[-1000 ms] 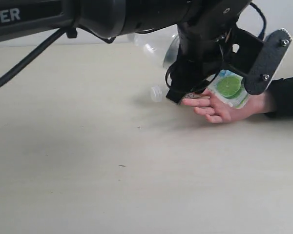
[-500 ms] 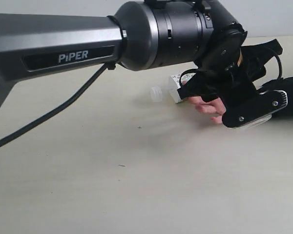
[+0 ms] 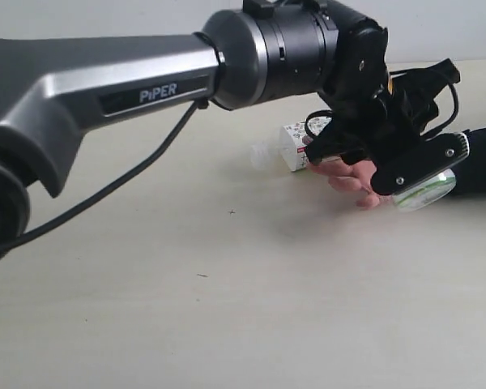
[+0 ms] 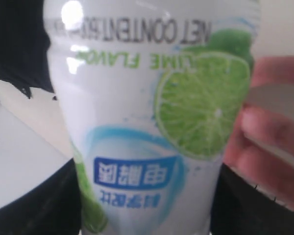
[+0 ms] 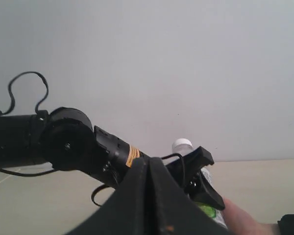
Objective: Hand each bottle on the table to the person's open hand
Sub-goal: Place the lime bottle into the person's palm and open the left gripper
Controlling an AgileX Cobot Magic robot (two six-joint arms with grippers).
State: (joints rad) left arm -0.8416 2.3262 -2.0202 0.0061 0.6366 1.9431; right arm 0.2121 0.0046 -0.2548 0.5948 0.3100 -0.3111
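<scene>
My left gripper (image 3: 407, 177) is shut on the lime-label bottle (image 3: 426, 191), holding it just above the person's open hand (image 3: 350, 173) at the right of the table (image 3: 146, 308). In the left wrist view the lime bottle (image 4: 152, 122) fills the frame between the dark jaws, with the person's fingers (image 4: 269, 142) beside it. The floral-label bottle (image 3: 296, 151) lies on its side by the hand's fingertips. The right gripper (image 5: 149, 169) is shut and empty, raised and looking across at the left arm, the bottle's white cap (image 5: 182, 145) and the hand (image 5: 241, 220). The pink-white and white-blue bottles are hidden or out of view.
The left arm (image 3: 146, 89) stretches across the upper part of the exterior view and hides the table's back. Its cable (image 3: 121, 182) hangs over the left of the table. The person's dark sleeve (image 3: 482, 158) lies at the right edge.
The left arm has shifted and its wrist has turned, carrying the lime bottle lower and to the right over the hand. The floral bottle now shows more clearly.
</scene>
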